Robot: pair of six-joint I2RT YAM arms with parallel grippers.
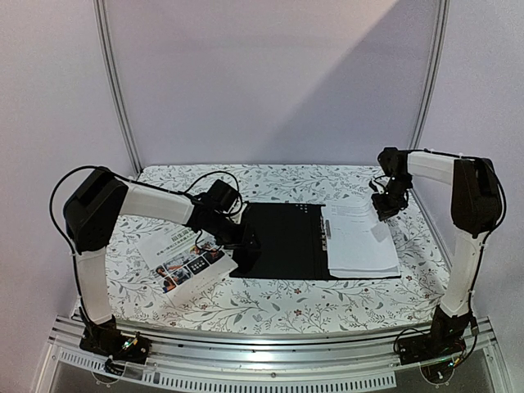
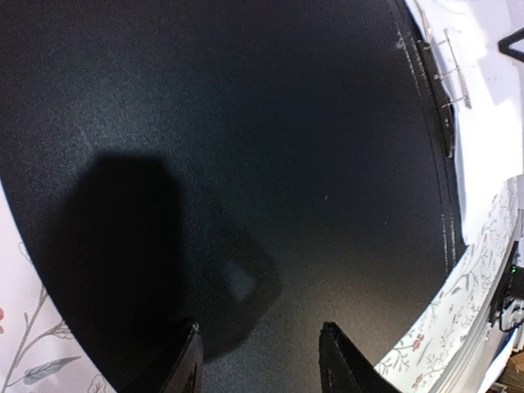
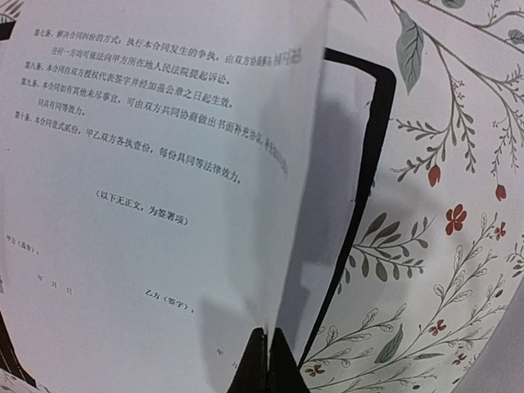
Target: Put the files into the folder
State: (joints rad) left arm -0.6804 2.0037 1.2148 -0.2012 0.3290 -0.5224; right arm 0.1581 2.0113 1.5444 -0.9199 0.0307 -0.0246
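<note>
The folder (image 1: 282, 241) lies open in the middle of the table, black inside up, with a metal clip (image 2: 450, 70) at its spine. White text sheets (image 1: 360, 241) lie on its right half. My right gripper (image 1: 383, 211) is shut on the edge of a white text sheet (image 3: 147, 188), lifting that edge above the folder's black rim (image 3: 372, 139). My left gripper (image 1: 246, 243) is open and empty, its fingers (image 2: 184, 364) low over the folder's black left half (image 2: 246, 164). The colourful brochure sheet (image 1: 187, 264) lies on the tablecloth left of the folder.
A floral tablecloth (image 1: 311, 303) covers the table. A grey wall with metal posts stands behind. A metal rail (image 1: 270, 348) runs along the near edge, with both arm bases on it.
</note>
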